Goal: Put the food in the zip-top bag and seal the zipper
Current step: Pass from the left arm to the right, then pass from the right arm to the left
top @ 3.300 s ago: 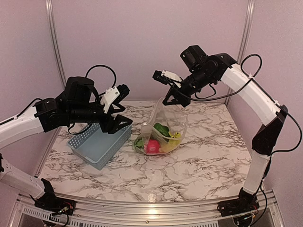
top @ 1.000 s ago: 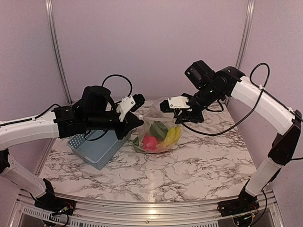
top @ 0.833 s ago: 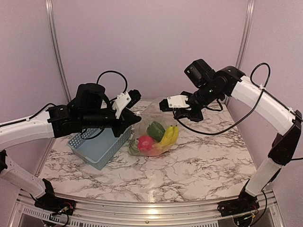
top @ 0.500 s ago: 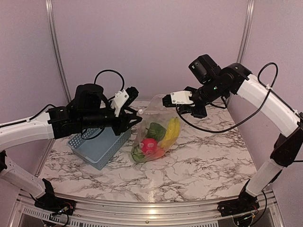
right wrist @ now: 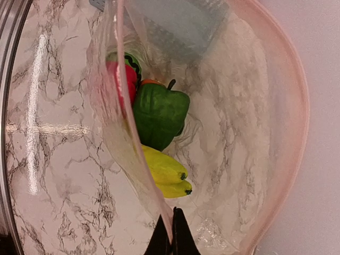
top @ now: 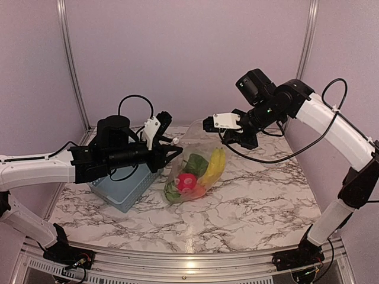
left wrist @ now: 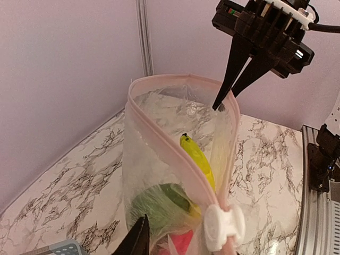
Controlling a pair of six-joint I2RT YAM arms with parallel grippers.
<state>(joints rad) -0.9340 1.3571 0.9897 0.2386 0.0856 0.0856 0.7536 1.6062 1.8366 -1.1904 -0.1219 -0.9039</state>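
Right gripper pinched on zip-top bag far-right rim; left gripper grip unclear. Food inside, zipper open: sealing next.

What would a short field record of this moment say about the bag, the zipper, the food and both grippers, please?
zip-top bag: upright, held up between both grippers
zipper: open, mouth gaping; white slider at the left gripper's end
food: banana, green piece, red piece, all inside
left gripper: at the slider end; grip unclear
right gripper: shut on the far rim
basket: beside the bag
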